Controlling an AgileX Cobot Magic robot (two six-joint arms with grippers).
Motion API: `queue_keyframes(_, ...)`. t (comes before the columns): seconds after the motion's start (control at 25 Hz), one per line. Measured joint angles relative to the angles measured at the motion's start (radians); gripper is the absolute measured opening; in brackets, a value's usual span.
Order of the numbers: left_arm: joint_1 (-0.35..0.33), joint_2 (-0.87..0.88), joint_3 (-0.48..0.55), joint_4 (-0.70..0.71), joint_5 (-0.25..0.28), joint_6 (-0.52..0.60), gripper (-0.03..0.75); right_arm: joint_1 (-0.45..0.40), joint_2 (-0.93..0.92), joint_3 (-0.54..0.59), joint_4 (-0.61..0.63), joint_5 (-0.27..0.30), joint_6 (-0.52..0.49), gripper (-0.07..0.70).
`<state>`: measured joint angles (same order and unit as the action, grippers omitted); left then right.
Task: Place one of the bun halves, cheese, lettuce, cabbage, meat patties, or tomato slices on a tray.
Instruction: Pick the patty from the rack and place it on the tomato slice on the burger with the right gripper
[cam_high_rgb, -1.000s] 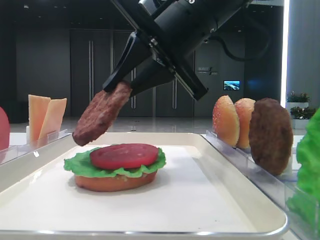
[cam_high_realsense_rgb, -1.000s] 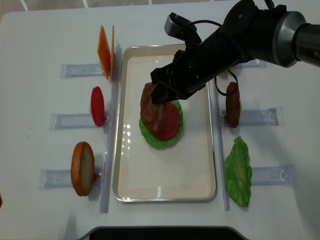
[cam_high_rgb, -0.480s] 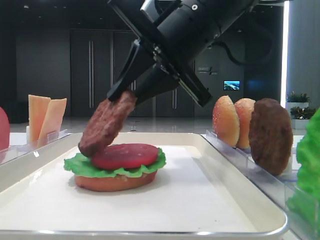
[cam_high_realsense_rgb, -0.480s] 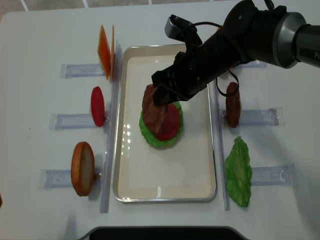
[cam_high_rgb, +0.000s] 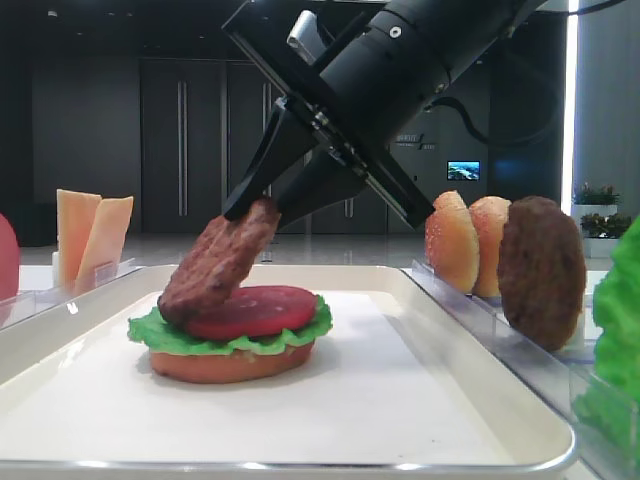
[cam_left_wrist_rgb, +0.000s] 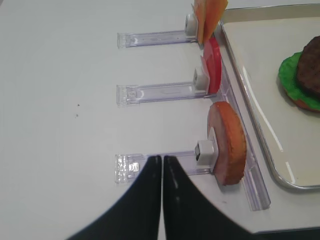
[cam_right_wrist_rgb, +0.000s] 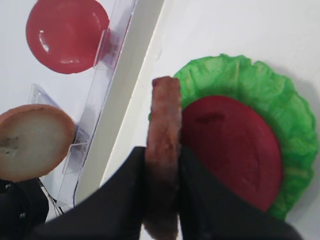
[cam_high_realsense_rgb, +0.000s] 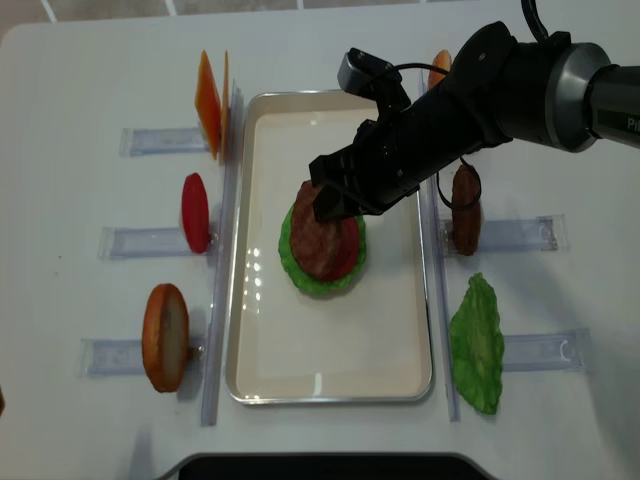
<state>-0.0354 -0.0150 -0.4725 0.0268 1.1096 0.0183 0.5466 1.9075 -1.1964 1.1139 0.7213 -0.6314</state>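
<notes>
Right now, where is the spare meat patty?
The spare meat patty stands on edge in the clear rack right of the tray, above the loose lettuce.

The meat patty (cam_high_rgb: 215, 262) is dark reddish-brown and grainy. Under it lie a matte red tomato slice (cam_high_rgb: 262, 311), a bright green lettuce leaf (cam_high_rgb: 160, 332) and an orange-tan bun half (cam_high_rgb: 230, 362). The tray (cam_high_realsense_rgb: 330, 372) is cream-white with a shiny rim. At its 10 o'clock stand pale orange cheese slices (cam_high_realsense_rgb: 209, 103). The bench (cam_high_realsense_rgb: 90, 180) is white.

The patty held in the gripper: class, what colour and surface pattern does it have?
Dark reddish-brown, rough and grainy; the patty shows best in the high exterior view.
</notes>
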Motion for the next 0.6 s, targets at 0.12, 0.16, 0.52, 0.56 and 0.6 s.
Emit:
queue_keyframes(0.12, 0.0, 0.0, 0.0, 0.0, 0.0, 0.0, -0.001, 0.0, 0.0, 0.001, -0.011, -0.001, 0.0, 0.134)
queue_keyframes(0.16, 0.0, 0.0, 0.0, 0.0, 0.0, 0.0, -0.001, 0.0, 0.0, 0.001, -0.025, -0.004, 0.0, 0.147)
queue_keyframes(0.52, 0.0, 0.0, 0.0, 0.0, 0.0, 0.0, -0.001, 0.0, 0.0, -0.028, -0.207, 0.0, 0.039, 0.428)
queue_keyframes(0.56, 0.0, 0.0, 0.0, 0.0, 0.0, 0.0, -0.001, 0.0, 0.0, -0.049, -0.25, 0.004, 0.066, 0.435)
queue_keyframes(0.6, 0.0, 0.0, 0.0, 0.0, 0.0, 0.0, -0.001, 0.0, 0.0, -0.069, -0.302, 0.013, 0.099, 0.437)
